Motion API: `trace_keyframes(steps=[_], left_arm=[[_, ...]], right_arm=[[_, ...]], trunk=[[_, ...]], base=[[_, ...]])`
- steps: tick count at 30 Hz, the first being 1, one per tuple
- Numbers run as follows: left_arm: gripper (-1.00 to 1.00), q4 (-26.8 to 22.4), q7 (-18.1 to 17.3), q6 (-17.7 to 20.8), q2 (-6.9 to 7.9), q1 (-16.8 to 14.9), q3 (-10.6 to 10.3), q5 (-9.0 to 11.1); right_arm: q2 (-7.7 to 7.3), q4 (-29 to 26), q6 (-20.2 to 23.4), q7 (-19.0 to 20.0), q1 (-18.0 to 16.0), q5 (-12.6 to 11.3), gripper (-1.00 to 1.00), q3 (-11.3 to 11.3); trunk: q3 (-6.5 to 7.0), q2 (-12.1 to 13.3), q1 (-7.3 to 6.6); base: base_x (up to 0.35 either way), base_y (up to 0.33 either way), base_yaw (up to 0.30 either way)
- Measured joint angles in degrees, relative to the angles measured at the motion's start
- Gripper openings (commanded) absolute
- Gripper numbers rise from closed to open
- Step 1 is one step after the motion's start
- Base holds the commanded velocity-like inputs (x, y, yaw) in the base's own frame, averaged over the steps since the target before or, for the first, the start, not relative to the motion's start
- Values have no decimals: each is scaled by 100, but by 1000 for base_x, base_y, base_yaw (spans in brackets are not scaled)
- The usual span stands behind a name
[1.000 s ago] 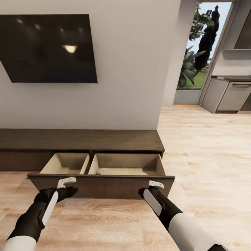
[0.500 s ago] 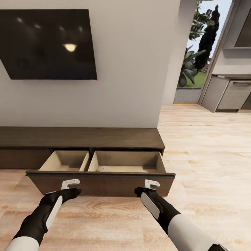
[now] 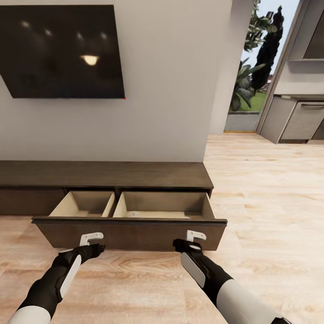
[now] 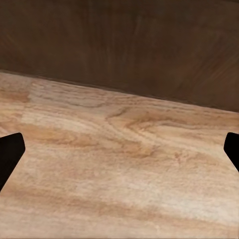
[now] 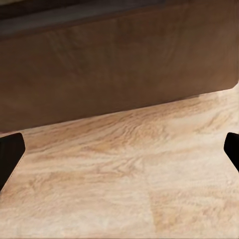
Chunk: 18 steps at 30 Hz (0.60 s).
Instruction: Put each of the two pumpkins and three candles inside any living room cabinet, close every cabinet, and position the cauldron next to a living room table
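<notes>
Since 1 second earlier our view had tilted, and both arms sat lower before the long dark brown wood cabinet (image 3: 108, 174). Its wide drawer (image 3: 130, 227) stood pulled out, pale beige inside, something small and pale within. Our left gripper (image 3: 91, 237) and right gripper (image 3: 196, 236) hovered just before the drawer front, jaws apart, above the wooden floor (image 3: 265, 189).

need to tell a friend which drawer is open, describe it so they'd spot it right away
Under the wall-mounted black screen runs a long, low dark brown cabinet. Its right-hand drawer is pulled out over the wood floor, showing two pale beige compartments; the neighbouring front to its left sits flush.
</notes>
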Motion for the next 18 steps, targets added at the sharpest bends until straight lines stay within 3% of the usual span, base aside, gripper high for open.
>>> trace_keyframes(steps=[4,11,18], left_arm=[[100,3,0,-14,0,0,-2,0],[100,13,0,-28,0,0,-2,0],[100,367,0,-675,0,2,-2,0]], right_arm=[[-15,29,-295,5,3,8,100,4],[-18,71,-440,132,4,-16,100,6],[-34,177,-703,298,-5,-2,100,5]], trunk=[[-72,-160,88],[-197,-441,242],[-323,-722,395]], base=[[0,0,0],[0,0,0],[0,0,0]])
